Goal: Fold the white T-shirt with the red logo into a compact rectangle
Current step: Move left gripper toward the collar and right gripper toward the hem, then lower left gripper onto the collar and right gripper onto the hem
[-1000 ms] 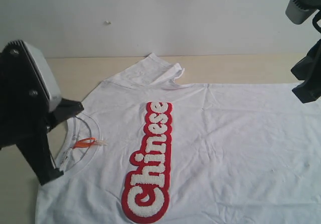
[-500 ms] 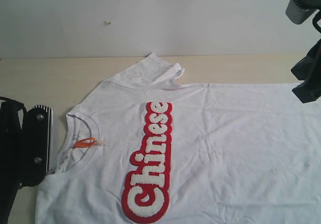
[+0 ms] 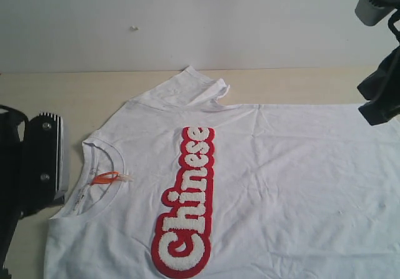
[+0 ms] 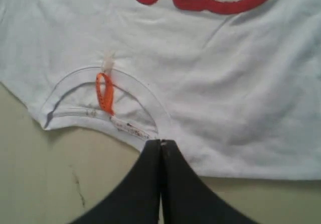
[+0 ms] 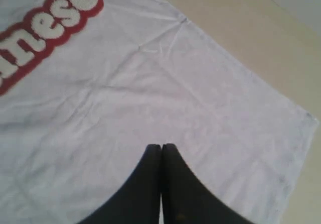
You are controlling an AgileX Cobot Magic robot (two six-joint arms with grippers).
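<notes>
The white T-shirt [image 3: 281, 185] lies flat and face up on the table, collar toward the left. The red logo [image 3: 187, 197] runs along its chest. An orange tag loop [image 3: 106, 177] sits inside the collar [image 4: 100, 83]. My left gripper [image 4: 161, 142] is shut, its tips at the shirt's edge beside the collar; no cloth shows lifted. The left arm's body [image 3: 40, 163] stands left of the shirt. My right gripper [image 5: 161, 146] is shut and hovers over the plain lower part of the shirt [image 5: 190, 98], holding nothing. It shows at the far right [image 3: 377, 107].
The beige table [image 3: 62, 91] is bare left of the collar and behind the shirt. One sleeve [image 3: 200, 85] points toward the white back wall [image 3: 219, 22]. The shirt's hem corner [image 5: 308, 118] lies near the right arm.
The left arm dropped from high over the collar to low at the shirt's left edge, then rose slightly. The right arm shifted a little left. The shirt lies as before.
</notes>
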